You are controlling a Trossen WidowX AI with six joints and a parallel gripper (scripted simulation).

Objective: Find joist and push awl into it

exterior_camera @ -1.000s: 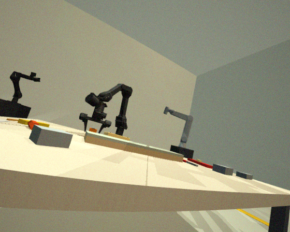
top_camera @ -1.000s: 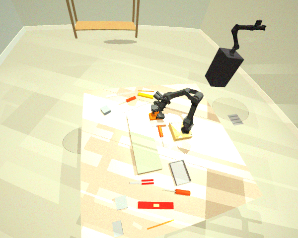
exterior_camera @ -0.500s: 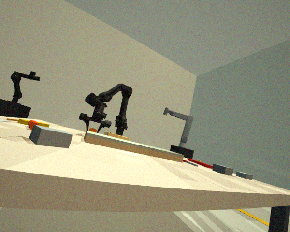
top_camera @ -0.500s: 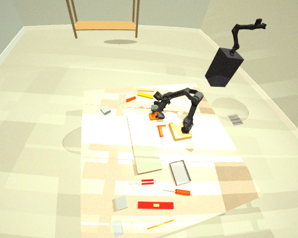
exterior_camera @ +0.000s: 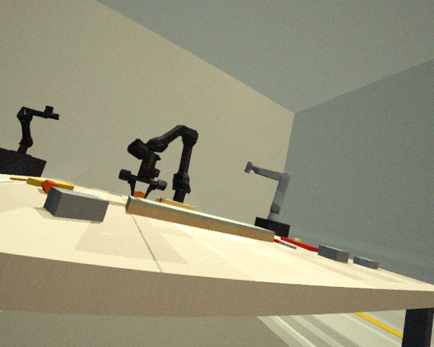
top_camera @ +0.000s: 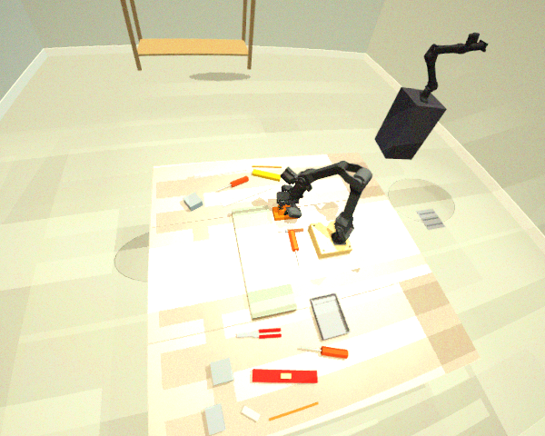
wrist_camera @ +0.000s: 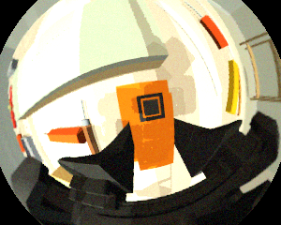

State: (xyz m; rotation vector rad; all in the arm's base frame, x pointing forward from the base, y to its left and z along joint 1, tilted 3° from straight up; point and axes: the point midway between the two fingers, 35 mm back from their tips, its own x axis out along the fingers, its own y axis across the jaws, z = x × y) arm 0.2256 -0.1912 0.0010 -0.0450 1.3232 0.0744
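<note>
And the claw [top_camera: 288, 211] [exterior_camera: 139, 195] [wrist_camera: 148, 120] has the orange stud finder [top_camera: 282, 213] [exterior_camera: 139, 194] [wrist_camera: 152, 136] gripped, right beside the floor panel [top_camera: 263, 262] [exterior_camera: 198, 219] [wrist_camera: 108, 35]!

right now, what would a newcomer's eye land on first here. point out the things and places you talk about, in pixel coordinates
Probably the black arm [top_camera: 357, 187] [exterior_camera: 187, 157] arching over the table, its gripper [top_camera: 288, 208] [exterior_camera: 142, 194] [wrist_camera: 148, 120] shut on the orange stud finder [top_camera: 279, 213] [exterior_camera: 139, 194] [wrist_camera: 155, 141] near one end of the pale panel [top_camera: 263, 262] [exterior_camera: 202, 220] [wrist_camera: 108, 33]. Next, likely the bright red level [top_camera: 263, 375] [exterior_camera: 299, 243], lying beyond the panel's other end.

The awl [top_camera: 293, 240] [wrist_camera: 67, 135] lies between the panel [top_camera: 270, 267] [exterior_camera: 202, 220] [wrist_camera: 108, 39] and the arm's base plate [top_camera: 323, 247] [exterior_camera: 172, 203].
</note>
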